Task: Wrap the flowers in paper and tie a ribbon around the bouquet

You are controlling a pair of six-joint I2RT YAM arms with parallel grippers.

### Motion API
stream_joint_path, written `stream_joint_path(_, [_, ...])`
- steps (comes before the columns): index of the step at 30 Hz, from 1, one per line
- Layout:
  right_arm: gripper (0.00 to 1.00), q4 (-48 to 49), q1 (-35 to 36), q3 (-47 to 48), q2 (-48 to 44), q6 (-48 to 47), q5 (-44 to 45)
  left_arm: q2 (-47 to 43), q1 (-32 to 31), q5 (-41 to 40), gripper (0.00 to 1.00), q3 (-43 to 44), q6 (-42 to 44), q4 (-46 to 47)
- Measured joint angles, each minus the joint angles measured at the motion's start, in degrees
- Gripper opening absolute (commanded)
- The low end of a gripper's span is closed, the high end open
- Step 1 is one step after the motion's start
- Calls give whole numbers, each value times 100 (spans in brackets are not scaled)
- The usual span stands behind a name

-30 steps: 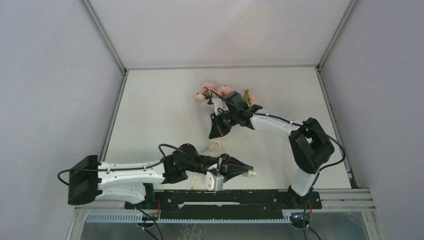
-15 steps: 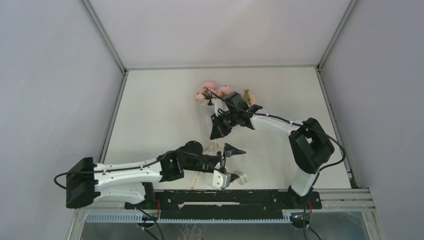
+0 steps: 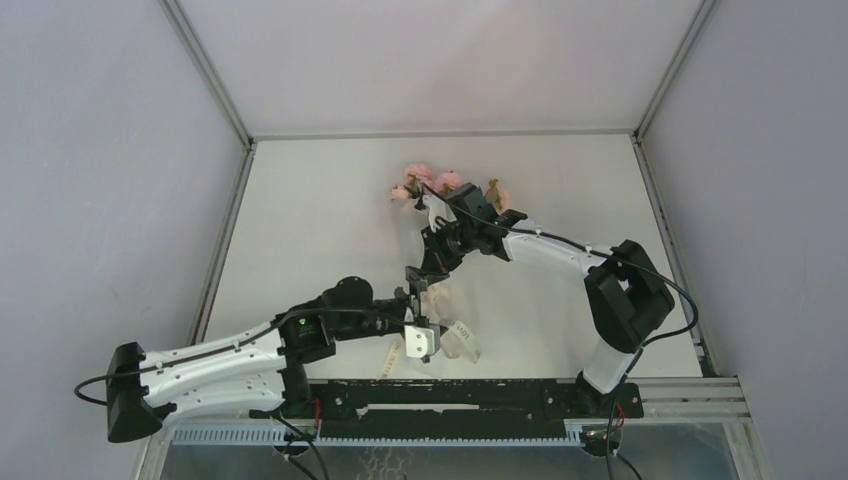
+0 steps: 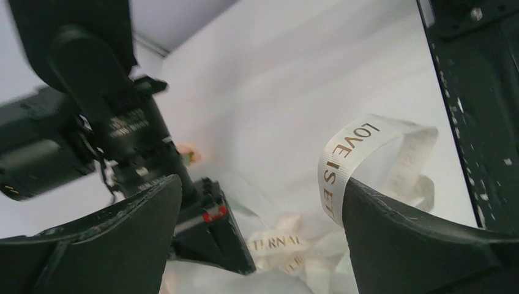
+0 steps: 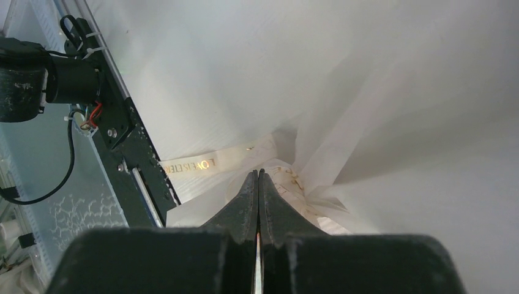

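The left gripper (image 3: 417,312) has shifted toward 10 o'clock and now stands spread beside the loose ribbon (image 4: 352,147). At its 12 o'clock, the right gripper (image 5: 257,174) is pressed together.

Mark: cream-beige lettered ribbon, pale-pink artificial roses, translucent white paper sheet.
cream-beige lettered ribbon (image 4: 350,149), left wrist view, raised printed loop.
pale-pink artificial roses (image 3: 418,174), top view, leftmost bloom.
translucent white paper sheet (image 5: 343,110), right wrist view, creased fold.

White tabletop (image 3: 320,220) filled centre of top view. Grey enclosure walls (image 3: 100,150) at L, R & top, w/ aluminium corner struts (image 3: 207,70). Black mounting rail (image 3: 500,395) ran along bottom edge; slotted white cable duct (image 3: 400,436) just below it. Red wire (image 5: 93,115) by rail, upper left of right wrist view.
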Motion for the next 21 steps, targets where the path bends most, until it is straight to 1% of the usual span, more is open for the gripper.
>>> stream_joint_path(3, [0,7,57,0,-79,31,50,-17,-15,-205,95,42,26,-529])
stream_joint_path(7, [0,31,66,0,-96,39,83,330,-111,-855,100,317,190,-1108])
stream_joint_path(11, [0,35,66,0,-96,42,138,636,-151,-1207,100,844,304,-1165])
stream_joint_path(13, [0,42,66,0,-96,39,142,896,-162,-1099,100,1329,125,-1207])
stream_joint_path(15, [0,44,63,0,-96,33,142,1161,-201,-949,100,1626,4,-1311])
stream_joint_path(17, [0,44,52,0,-94,26,140,1432,-315,-780,100,1696,24,-1510])
stream_joint_path(21, [0,37,46,0,-96,-9,140,1755,-732,-533,100,1668,310,-2387])
